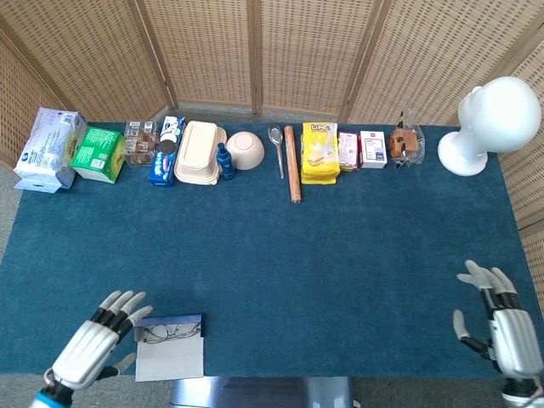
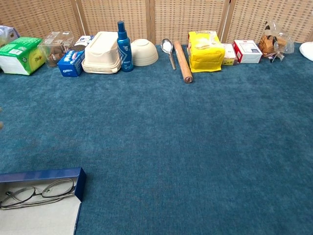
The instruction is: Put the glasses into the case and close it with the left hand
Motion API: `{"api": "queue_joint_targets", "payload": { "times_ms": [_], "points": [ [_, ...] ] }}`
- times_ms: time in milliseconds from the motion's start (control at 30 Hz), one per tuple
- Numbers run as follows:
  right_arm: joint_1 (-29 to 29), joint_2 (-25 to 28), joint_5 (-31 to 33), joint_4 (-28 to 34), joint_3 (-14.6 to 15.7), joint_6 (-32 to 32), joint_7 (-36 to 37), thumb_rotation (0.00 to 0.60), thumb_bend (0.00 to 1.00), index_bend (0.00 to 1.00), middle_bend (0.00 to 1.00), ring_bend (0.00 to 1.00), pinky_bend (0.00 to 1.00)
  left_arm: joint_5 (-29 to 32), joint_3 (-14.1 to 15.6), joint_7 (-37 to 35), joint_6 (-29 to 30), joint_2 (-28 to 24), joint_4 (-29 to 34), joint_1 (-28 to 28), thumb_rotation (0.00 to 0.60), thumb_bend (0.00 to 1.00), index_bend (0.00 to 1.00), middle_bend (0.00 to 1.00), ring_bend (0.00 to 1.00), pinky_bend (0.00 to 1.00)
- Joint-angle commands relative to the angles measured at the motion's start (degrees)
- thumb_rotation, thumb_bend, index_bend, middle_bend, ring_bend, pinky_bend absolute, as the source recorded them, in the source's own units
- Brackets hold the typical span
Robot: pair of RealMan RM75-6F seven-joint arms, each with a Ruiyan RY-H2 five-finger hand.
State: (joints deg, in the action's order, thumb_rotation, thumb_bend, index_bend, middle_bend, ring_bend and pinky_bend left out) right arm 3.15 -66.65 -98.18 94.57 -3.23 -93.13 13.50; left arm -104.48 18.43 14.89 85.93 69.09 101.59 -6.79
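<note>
The glasses [image 2: 36, 192] lie inside the open blue case [image 2: 49, 175] at the table's near left corner, its pale lid [image 2: 44, 223] folded toward me. The head view shows the glasses [image 1: 166, 331] in the case [image 1: 170, 347] as well. My left hand [image 1: 92, 342] hovers just left of the case, fingers spread, holding nothing. My right hand [image 1: 501, 323] is at the near right edge, also spread and empty. Only my left fingertips show in the chest view.
Along the far edge stand packets [image 1: 49, 147], a green box [image 1: 98, 153], a cookie pack [image 1: 166, 153], a clamshell box [image 1: 200, 151], a blue bottle [image 1: 224, 161], a bowl [image 1: 246, 150], a spoon, a rolling pin [image 1: 291, 164], snack boxes [image 1: 320, 151] and a white mannequin head [image 1: 489, 123].
</note>
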Motion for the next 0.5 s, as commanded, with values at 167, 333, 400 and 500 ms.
{"api": "queue_joint_targets", "payload": {
  "times_ms": [167, 333, 400, 500],
  "points": [
    [-4.48, -1.34, -2.38, -0.03, -0.88, 2.85, 1.62, 0.600, 0.49, 0.00, 0.27, 0.13, 0.11, -5.85, 1.34, 4.39, 9.23, 7.39, -14.20, 8.75, 0.600, 0.24, 0.14, 0.04, 0.00, 0.00],
    [-6.20, -1.98, -3.05, -0.46, -0.74, 3.53, 2.55, 0.600, 0.49, 0.00, 0.27, 0.13, 0.11, -7.54, 0.80, 5.00, 13.08, 11.33, -24.25, 12.52, 0.598, 0.24, 0.13, 0.03, 0.00, 0.00],
    [-6.89, -2.21, -3.67, -0.64, -0.61, 3.45, 3.24, 0.600, 0.49, 0.00, 0.27, 0.13, 0.11, -8.07, 0.62, 6.57, 13.61, 12.63, -28.62, 13.73, 0.599, 0.24, 0.13, 0.03, 0.00, 0.00],
    [-7.39, -2.36, -4.17, -1.01, -0.38, 3.01, 3.91, 0.600, 0.49, 0.00, 0.27, 0.13, 0.11, -8.95, -0.03, 6.78, 15.16, 14.73, -32.90, 14.87, 0.598, 0.24, 0.12, 0.02, 0.00, 0.00]
  ]
}}
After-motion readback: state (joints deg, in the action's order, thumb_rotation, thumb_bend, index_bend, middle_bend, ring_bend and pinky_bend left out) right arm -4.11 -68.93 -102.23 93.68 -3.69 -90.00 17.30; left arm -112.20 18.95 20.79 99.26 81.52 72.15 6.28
